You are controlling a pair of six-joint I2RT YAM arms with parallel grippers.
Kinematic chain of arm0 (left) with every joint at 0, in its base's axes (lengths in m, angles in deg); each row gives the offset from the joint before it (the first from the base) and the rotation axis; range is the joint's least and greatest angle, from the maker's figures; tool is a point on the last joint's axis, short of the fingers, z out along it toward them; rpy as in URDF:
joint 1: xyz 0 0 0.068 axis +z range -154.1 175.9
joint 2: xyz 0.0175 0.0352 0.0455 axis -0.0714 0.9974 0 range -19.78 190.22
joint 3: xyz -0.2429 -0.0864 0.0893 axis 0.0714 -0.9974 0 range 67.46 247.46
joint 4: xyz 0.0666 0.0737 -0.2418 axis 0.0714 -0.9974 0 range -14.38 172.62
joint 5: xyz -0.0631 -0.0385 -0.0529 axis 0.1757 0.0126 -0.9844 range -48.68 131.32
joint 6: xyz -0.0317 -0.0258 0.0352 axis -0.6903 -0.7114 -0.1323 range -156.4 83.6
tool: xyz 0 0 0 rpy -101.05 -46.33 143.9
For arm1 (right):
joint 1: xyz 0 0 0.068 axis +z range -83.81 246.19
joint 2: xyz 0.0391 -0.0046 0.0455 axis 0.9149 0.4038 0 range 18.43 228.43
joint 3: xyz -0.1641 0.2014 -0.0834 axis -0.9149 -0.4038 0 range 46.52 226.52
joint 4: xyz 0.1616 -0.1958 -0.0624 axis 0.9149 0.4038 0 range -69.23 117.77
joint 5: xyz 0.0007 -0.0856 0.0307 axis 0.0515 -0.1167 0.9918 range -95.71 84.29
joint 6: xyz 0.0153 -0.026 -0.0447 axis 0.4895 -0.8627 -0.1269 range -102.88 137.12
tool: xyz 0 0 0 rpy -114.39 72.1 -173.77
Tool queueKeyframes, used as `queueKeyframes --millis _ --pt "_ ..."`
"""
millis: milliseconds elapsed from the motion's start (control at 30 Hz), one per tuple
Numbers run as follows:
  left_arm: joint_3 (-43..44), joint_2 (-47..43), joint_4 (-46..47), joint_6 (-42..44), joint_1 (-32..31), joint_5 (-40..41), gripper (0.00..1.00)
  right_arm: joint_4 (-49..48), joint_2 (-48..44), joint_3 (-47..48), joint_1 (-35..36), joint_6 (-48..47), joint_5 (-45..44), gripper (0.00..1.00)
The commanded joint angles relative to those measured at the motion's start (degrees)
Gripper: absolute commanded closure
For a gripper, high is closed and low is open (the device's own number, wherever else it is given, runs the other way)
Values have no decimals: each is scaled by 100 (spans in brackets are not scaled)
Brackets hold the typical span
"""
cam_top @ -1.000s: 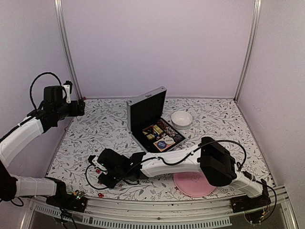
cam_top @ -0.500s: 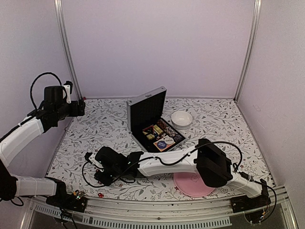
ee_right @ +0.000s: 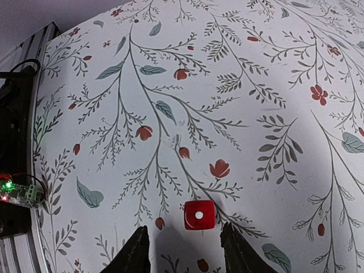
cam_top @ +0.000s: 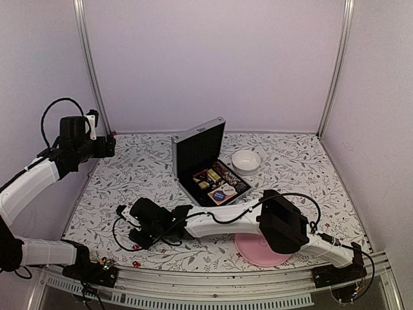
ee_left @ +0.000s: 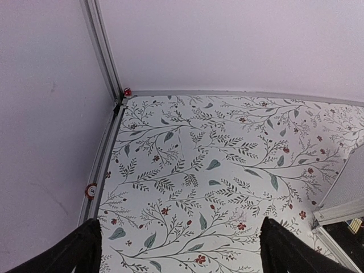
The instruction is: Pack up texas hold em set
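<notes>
Right gripper (ee_right: 183, 240) is open moderately wide and low over the white table sheet printed with leaves and red flowers (ee_right: 170, 85), at the front-left of the table. A small red cube die (ee_right: 199, 215) with one white pip facing up lies on the sheet between the fingertips (ee_right: 138, 250). It sits closer to the finger on the right of the wrist view, and neither finger clearly touches it. The gripper holds nothing. In the top view the right arm reaches across the table's near edge.

Left gripper (ee_left: 181, 239) is raised at the far-left side with its jaws spread wide and nothing between them, only the sheet below.

Small silver aluminium briefcase with black lining (cam_top: 199, 150) stands open at mid-table, well apart from the die. Its lid is upright, leaning back a little. The base tray holds card decks and dark chips; finer detail is too small to tell.

Round white bowl (cam_top: 246, 161) sits just beside the case on the right. Round pink plate (cam_top: 258, 250) lies near the front edge, partly under the right arm.
</notes>
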Motion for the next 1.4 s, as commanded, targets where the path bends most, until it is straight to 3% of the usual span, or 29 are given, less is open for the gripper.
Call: queueKeyframes --millis 0,467,700,867,967,1133,1367 --pt "-47 25 83 44 -59 -34 3 -106 309 220 -77 -136 -21 57" --pt "-46 22 77 51 -65 -32 3 -289 541 359 -88 -298 -1 66" --pt "-47 32 77 53 -62 -12 3 -303 295 351 -121 -236 53 87" --pt "-47 36 79 53 -61 7 3 -299 -319 133 -161 -200 100 95" --pt "-56 30 79 52 -64 28 3 -327 -1006 -351 -256 -191 138 96" --pt "-50 35 71 51 -66 20 3 -566 -2663 -1960 -574 -238 -91 96" --pt "-47 29 79 52 -67 7 3 -558 -4244 -4000 -1529 133 -141 96"
